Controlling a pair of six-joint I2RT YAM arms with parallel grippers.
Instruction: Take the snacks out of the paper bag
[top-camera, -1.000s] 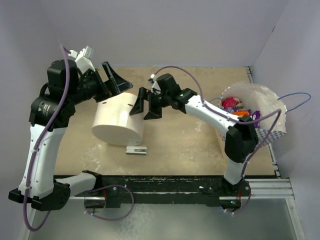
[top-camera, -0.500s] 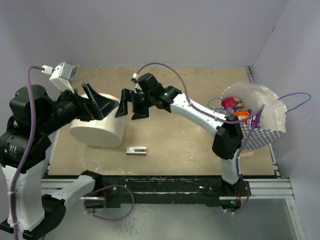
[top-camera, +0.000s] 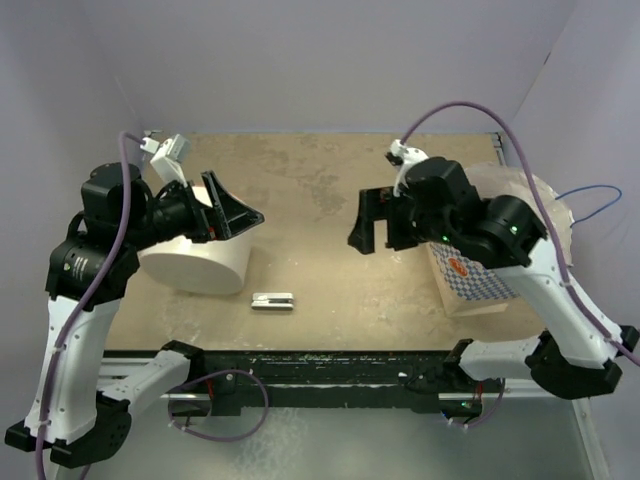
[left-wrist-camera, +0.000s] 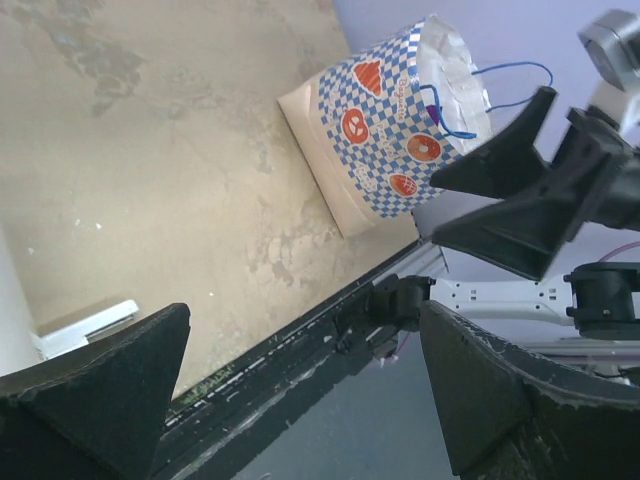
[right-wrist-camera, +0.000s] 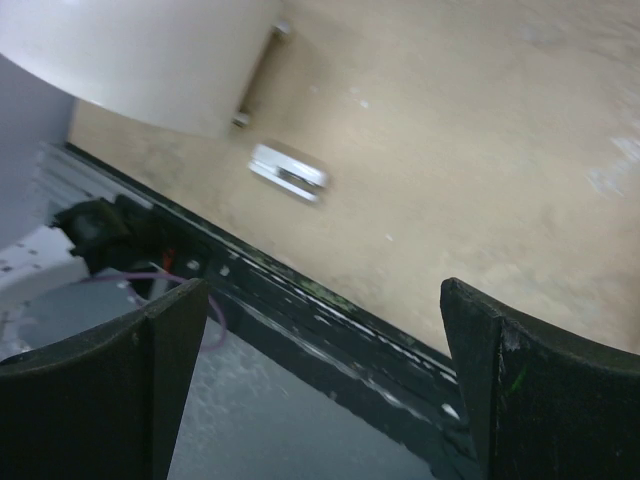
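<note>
The paper bag (top-camera: 468, 282) stands at the table's right edge. My right arm covers its mouth, so only the blue-checkered band and a blue string handle (top-camera: 598, 190) show. In the left wrist view the paper bag (left-wrist-camera: 375, 150) shows its orange marks and cream mouth. A bit of a purple snack is visible in its mouth. My right gripper (top-camera: 378, 225) is open and empty in the air, left of the bag; its own view (right-wrist-camera: 322, 300) looks down past the table's front edge. My left gripper (top-camera: 232, 210) is open and empty above the white cylinder, and its own view (left-wrist-camera: 305, 330) also looks over the front edge.
A plain white cylinder (top-camera: 195, 262) lies at the left of the table and also shows in the right wrist view (right-wrist-camera: 150, 50). A small grey metal clip (top-camera: 272, 300) lies near the front edge (right-wrist-camera: 288, 172). The black front rail (top-camera: 320, 365) borders the table.
My right arm has swung back from the cylinder to the right and now stands over the bag. My left arm has shifted over the cylinder, which slid left earlier.
</note>
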